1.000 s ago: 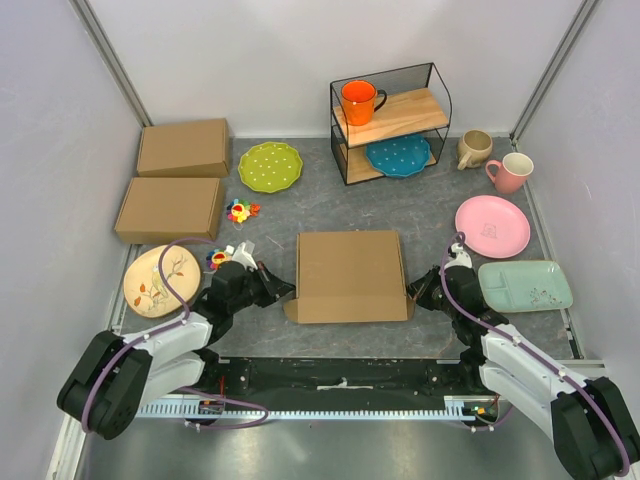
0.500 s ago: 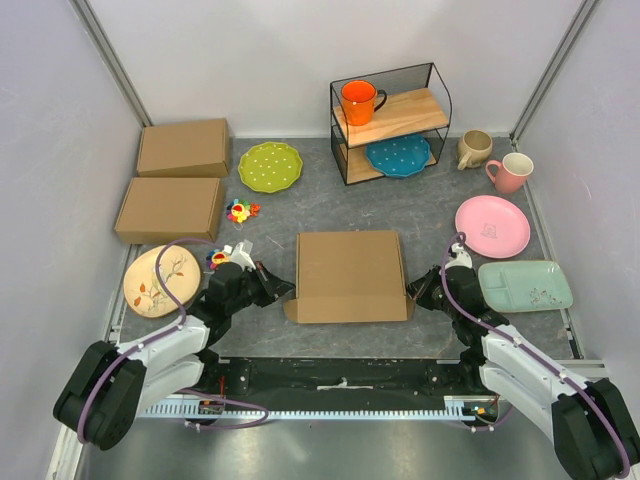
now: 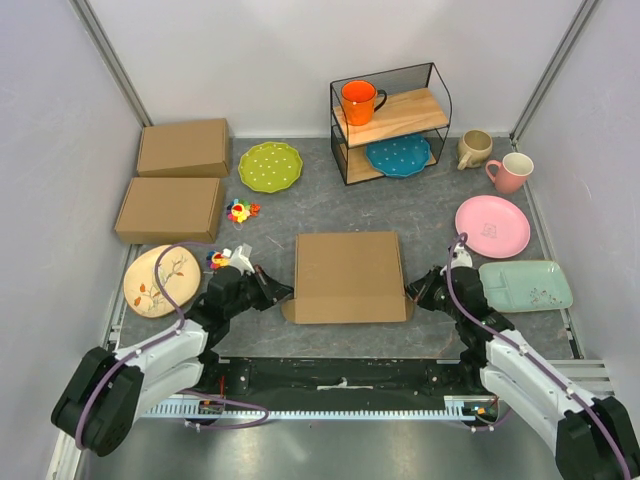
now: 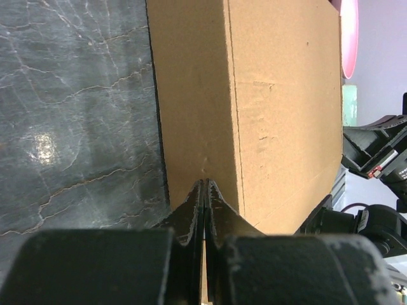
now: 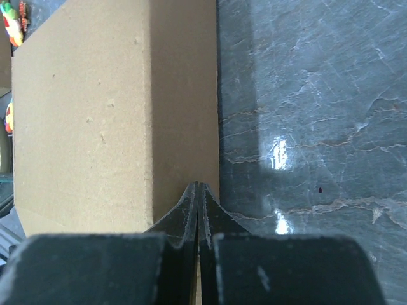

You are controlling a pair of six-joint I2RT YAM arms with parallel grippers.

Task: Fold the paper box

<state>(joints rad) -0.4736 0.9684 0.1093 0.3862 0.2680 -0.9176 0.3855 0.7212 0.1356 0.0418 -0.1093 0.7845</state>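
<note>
The paper box is a brown cardboard mailer lying closed and flat in the middle of the dark table, with small ears sticking out at its near corners. My left gripper is shut, its tips against the box's left side wall. In the left wrist view the gripper touches that wall of the box. My right gripper is shut, its tips against the right side wall. In the right wrist view the gripper touches the box. Nothing shows clamped between either pair of fingers.
Two more folded boxes lie at the back left, with a green plate and small toys. A floral plate sits by my left arm. A wire shelf, mugs, a pink plate and a green tray stand at the right.
My left arm has shifted slightly left and toward the front. The box and my right arm have shifted slightly too.
</note>
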